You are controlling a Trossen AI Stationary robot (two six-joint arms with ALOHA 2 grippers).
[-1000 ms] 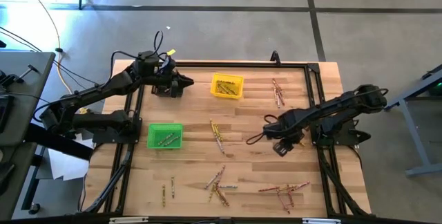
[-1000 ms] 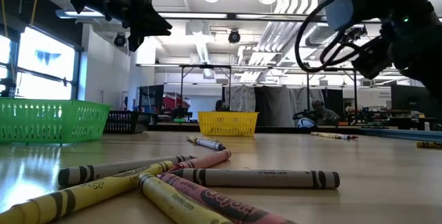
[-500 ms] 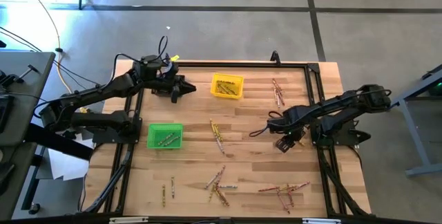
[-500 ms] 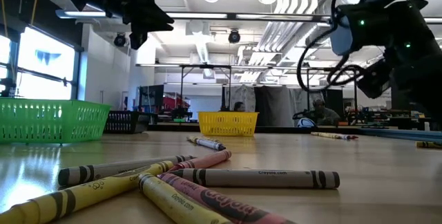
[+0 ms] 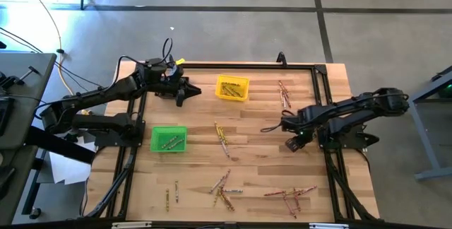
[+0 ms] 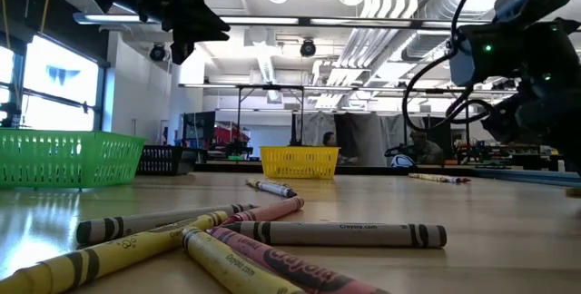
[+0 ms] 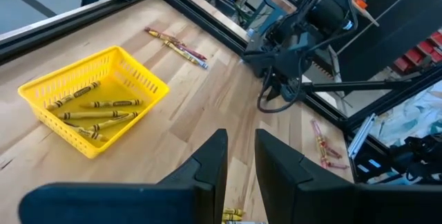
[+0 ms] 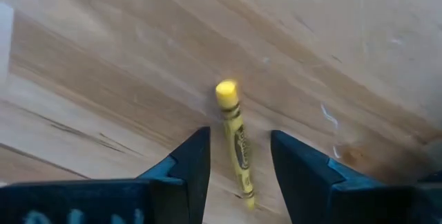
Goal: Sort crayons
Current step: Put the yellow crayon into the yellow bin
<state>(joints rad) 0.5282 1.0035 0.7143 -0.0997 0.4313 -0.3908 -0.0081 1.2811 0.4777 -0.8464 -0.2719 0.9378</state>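
Crayons lie in loose groups on the wooden table: mid-table [image 5: 222, 137], far right [image 5: 284, 95], near edge [image 5: 289, 195] and close to the low camera [image 6: 263, 235]. My right gripper [image 5: 292, 144] points down, open. Its fingers stand on either side of a yellow crayon [image 8: 235, 148] that lies flat on the wood, with a gap on each side. My left gripper [image 5: 182, 93] hovers high to the left of the yellow bin [image 5: 232, 87]. Its fingers [image 7: 239, 137] stand a narrow gap apart, and nothing shows between the tips.
The yellow bin [image 7: 90, 103] holds several yellow crayons. The green bin [image 5: 169, 139] at the left holds a few. A black frame rail [image 5: 321, 102] runs along the table's sides. Bare wood lies between the crayon groups.
My right gripper has gone toward the table's right edge and down, closer to the wood. My left gripper has swung a little toward the near edge, staying high.
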